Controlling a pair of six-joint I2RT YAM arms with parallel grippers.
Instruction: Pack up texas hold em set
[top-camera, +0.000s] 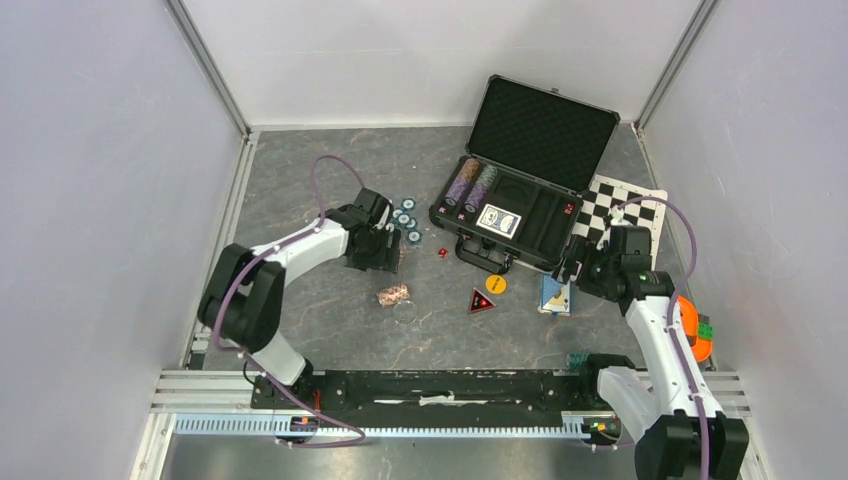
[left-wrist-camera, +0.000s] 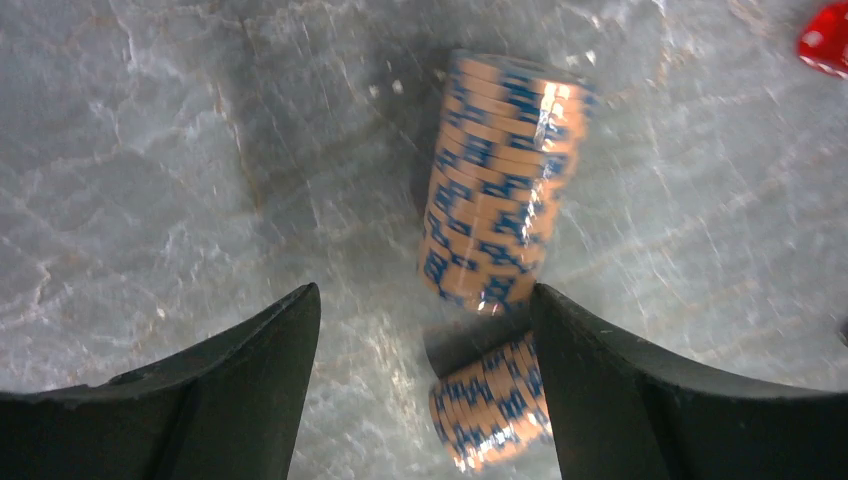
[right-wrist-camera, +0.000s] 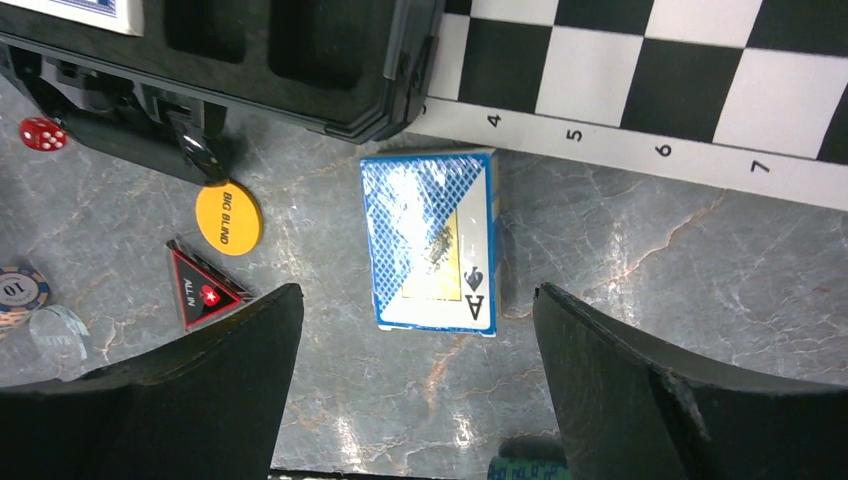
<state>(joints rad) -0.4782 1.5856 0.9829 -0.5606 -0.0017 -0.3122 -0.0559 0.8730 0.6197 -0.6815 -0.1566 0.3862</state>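
- the left arm (top-camera: 300, 246) and the right arm (top-camera: 655, 330) are built of white links joined by black joints.
- a purple cable (top-camera: 314, 180) is looped along each arm.
- black housings are carried at the wrists.
- the fingers (left-wrist-camera: 240, 385) are moulded matte black, broad and curved, tapered towards the tips.
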